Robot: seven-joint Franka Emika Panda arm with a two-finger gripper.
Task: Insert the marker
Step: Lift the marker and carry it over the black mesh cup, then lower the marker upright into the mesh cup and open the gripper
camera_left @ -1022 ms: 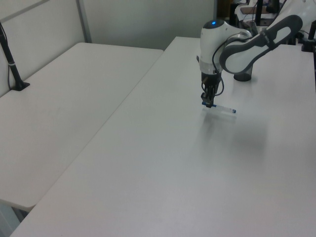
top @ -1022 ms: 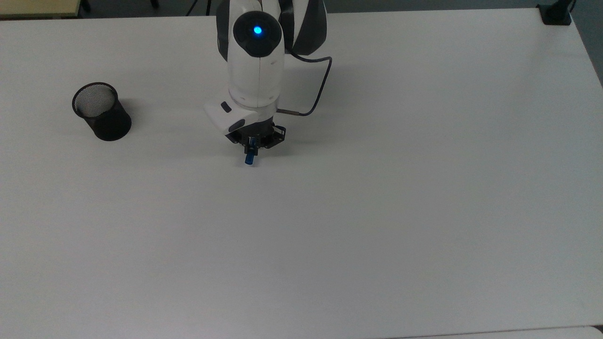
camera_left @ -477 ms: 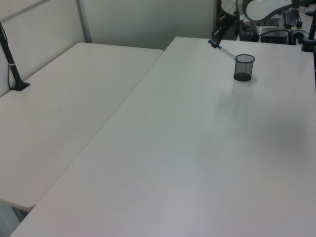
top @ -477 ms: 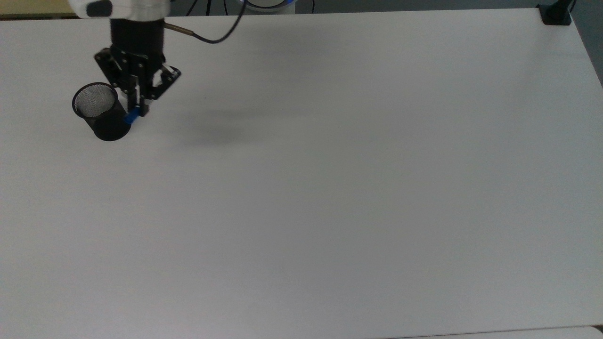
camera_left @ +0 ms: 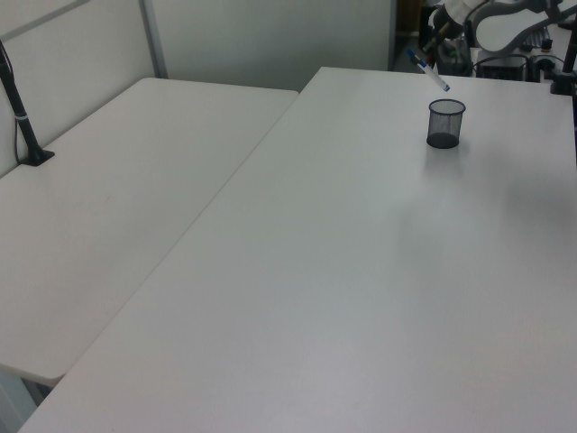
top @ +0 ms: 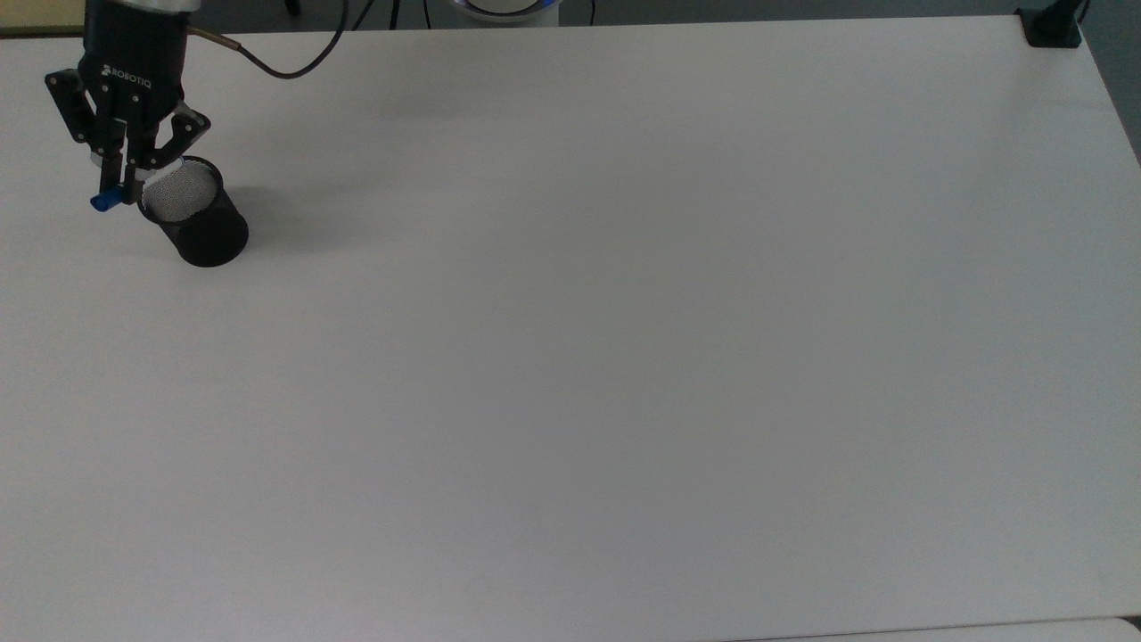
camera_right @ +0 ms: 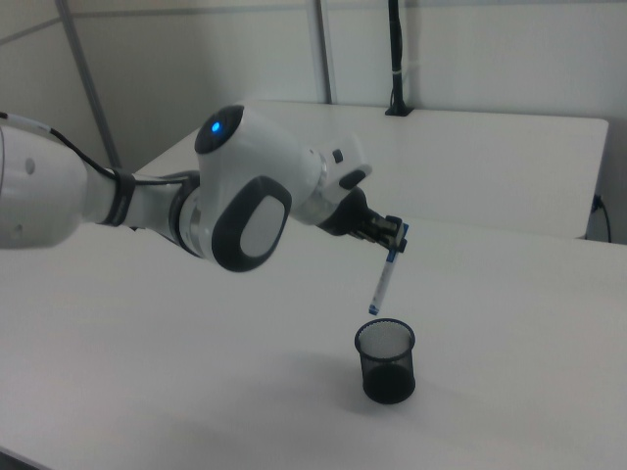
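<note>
The marker (camera_right: pixel 383 280), white with a blue cap, hangs tilted in the air with its small blue end just above the cup's mouth. My gripper (camera_right: pixel 394 241) is shut on its capped upper part. The black mesh cup (camera_right: pixel 385 361) stands upright on the white table. In the top view the gripper (top: pixel 122 183) is at the cup's (top: pixel 198 223) left rim, the marker's blue cap (top: pixel 105 203) pokes out to the left, and the white barrel reaches over the opening. In the left view the marker (camera_left: pixel 429 71) slants down toward the cup (camera_left: pixel 445 124).
The white table (top: pixel 624 357) is wide and bare around the cup. A black clamp base (top: pixel 1050 27) sits at the top view's far right corner. A second white table (camera_left: pixel 108 207) adjoins on the left view's left, with a black post (camera_left: pixel 20 117).
My gripper has carried the marker from the cup's right side in the top view across to its left rim. The marker's lower end now hangs over the cup's opening.
</note>
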